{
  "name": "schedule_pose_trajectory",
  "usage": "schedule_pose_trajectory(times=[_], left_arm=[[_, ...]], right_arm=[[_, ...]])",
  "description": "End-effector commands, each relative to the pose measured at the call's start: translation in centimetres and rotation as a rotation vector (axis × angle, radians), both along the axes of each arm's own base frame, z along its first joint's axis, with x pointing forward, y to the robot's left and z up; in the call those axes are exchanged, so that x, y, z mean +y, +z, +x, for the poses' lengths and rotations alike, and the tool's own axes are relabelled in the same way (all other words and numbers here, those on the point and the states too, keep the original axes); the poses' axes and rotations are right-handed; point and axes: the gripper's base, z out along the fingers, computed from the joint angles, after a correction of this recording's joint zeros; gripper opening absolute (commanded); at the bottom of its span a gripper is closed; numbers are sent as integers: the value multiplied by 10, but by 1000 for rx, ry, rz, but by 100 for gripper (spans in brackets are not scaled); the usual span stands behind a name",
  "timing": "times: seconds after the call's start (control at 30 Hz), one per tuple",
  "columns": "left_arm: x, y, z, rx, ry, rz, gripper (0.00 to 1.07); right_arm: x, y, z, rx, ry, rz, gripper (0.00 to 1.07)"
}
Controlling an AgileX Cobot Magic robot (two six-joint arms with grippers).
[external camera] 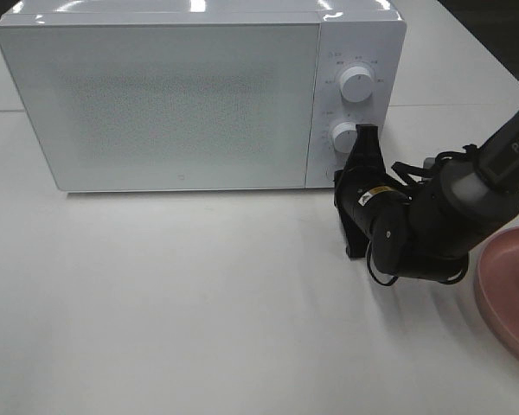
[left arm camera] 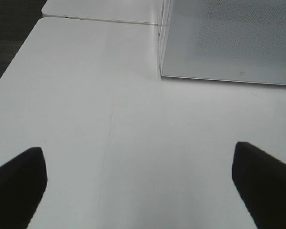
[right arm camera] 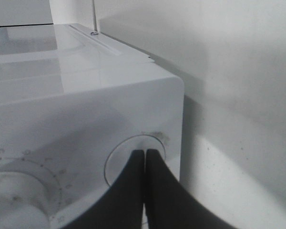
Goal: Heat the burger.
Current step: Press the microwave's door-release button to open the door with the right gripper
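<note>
The burger shows in no view. A white microwave (external camera: 173,95) stands at the back of the table with its door closed. My right gripper (external camera: 344,173) is shut and empty. In the right wrist view, the right gripper (right arm camera: 144,152) has its tips pressed together against the round button (right arm camera: 121,162) at the bottom of the control panel. My left gripper (left arm camera: 138,191) is open over bare table left of the microwave (left arm camera: 229,38), with nothing between its fingers (left arm camera: 19,181).
Two white dials (external camera: 356,83) (external camera: 344,136) sit on the panel above the button. A pink shallow dish (external camera: 510,285) lies at the right edge of the table, close in front of my right arm. The white table (external camera: 199,303) stretches in front of the microwave.
</note>
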Motion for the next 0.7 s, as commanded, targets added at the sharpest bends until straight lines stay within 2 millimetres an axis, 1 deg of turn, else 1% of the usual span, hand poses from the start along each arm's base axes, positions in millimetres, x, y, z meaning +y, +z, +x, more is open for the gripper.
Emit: schedule_pose_trajectory(times=[0.03,0.33,0.5,0.6,0.67,0.7], left_arm=[[-1,0,-3,-24,-2,-5,98],[-1,0,-3,-24,-2,-5,98],[-1,0,-3,-24,-2,-5,98],[-1,0,-3,-24,-2,-5,98],[-1,0,-3,-24,-2,-5,98],[-1,0,-3,-24,-2,-5,98]], right_arm=[[0,2,3,-14,3,4,0],[3,4,8,-41,4,8,0],[7,10,17,-78,2,17,0],[7,11,17,-80,-3,15,0],[5,17,21,-141,-35,11,0],[5,17,21,-141,-35,11,0]])
